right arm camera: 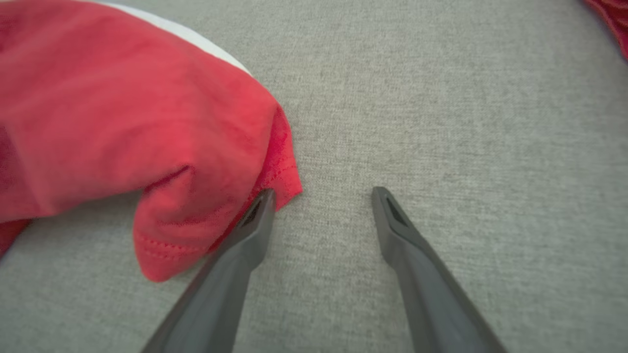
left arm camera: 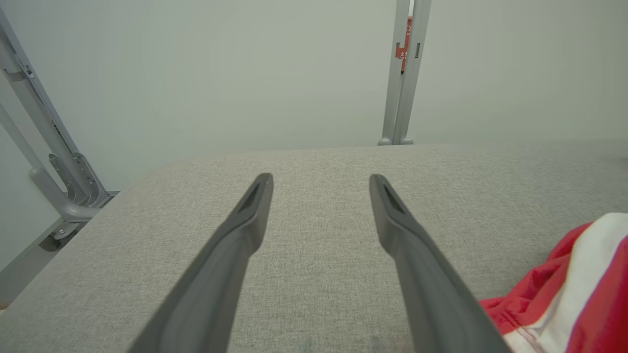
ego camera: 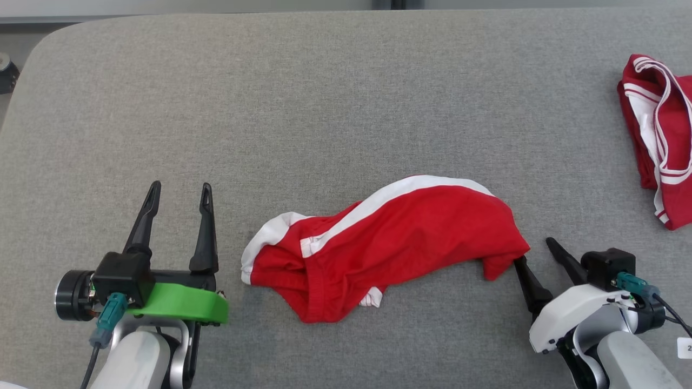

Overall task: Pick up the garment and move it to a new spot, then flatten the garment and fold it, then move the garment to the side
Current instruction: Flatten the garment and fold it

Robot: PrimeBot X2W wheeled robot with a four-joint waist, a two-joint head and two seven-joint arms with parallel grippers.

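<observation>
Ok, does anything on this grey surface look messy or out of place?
Yes. The red fabric garment with white stripes lies crumpled near the front, bunched and folded over itself instead of flat. A second red-and-white garment sits rumpled at the right edge of the grey fabric table.

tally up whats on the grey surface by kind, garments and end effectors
red and white garments: 2, the middle garment and the right-edge garment
end effectors: 2, the left end effector and the right end effector, both open
total: 4
</observation>
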